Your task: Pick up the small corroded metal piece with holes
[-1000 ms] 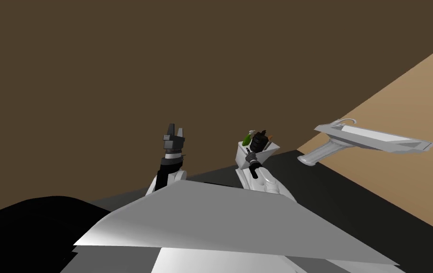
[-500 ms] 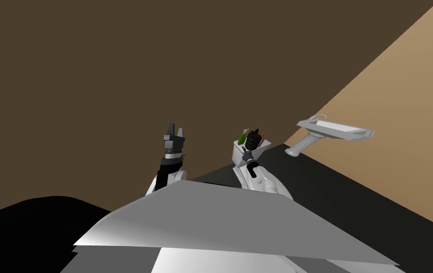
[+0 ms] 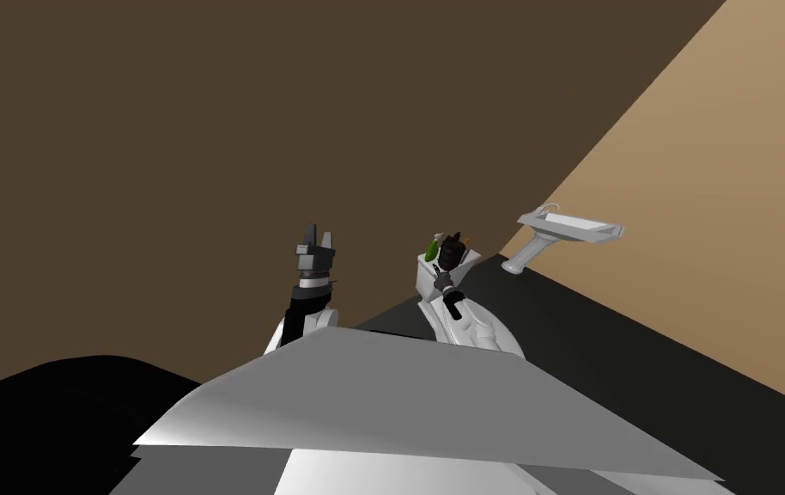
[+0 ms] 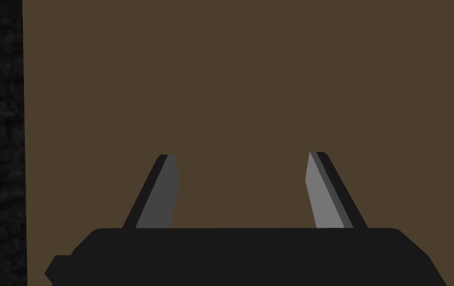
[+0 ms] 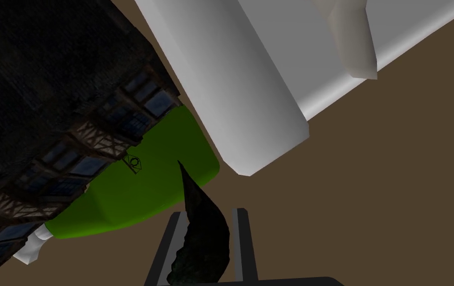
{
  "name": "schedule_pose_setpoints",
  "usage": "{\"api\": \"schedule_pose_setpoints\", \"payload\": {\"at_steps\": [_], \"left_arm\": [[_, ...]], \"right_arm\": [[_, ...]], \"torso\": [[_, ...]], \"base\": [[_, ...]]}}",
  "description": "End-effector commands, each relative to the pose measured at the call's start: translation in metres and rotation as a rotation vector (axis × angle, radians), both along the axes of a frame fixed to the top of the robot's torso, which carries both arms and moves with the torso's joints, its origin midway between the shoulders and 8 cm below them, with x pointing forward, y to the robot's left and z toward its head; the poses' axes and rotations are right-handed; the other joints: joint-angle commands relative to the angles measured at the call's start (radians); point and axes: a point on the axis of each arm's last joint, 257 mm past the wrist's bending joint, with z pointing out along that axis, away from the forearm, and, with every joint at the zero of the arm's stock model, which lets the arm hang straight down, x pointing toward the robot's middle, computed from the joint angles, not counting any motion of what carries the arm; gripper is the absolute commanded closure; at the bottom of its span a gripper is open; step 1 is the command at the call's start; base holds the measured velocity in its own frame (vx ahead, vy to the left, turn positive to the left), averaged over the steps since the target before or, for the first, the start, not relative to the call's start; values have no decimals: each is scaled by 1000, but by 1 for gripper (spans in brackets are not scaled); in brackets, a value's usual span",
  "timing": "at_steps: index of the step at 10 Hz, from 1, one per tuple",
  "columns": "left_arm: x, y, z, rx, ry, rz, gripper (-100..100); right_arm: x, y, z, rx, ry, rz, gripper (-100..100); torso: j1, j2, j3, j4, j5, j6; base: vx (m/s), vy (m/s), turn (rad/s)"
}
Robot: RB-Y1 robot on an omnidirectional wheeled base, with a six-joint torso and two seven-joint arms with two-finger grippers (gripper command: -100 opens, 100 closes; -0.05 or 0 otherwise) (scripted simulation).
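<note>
- In the right wrist view, you see the right gripper (image 5: pixel 205 214) with its blades clamped on the dark, curved metal piece (image 5: pixel 202 243). A green bottle (image 5: pixel 141 183) lies just beside the piece, near a white box (image 5: pixel 241 89).
- In the head view, the piece is too small to tell. A sink (image 3: pixel 567 228) sits at 3 o'clock of that gripper.
- In the left wrist view, the left gripper (image 4: pixel 241 156) has its blades standing apart. The head view places it at 9 o'clock of the right gripper.

Head view shifted = my own move. Sink (image 3: pixel 569 229) now smaller & nearer the white box (image 3: pixel 430 277); tan wall (image 3: pixel 726 215) beyond box wider. R gripper (image 3: pixel 452 244) w/ dark piece (image 5: pixel 201 233) shifted along w/ box.
</note>
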Motion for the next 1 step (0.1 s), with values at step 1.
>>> {"api": "schedule_pose_setpoints", "payload": {"at_steps": [1], "left_arm": [[0, 0, 0, 0, 0, 0, 0]], "right_arm": [[0, 0, 0, 0, 0, 0, 0]], "torso": [[0, 0, 0, 0, 0, 0]], "base": [[0, 0, 0]]}}
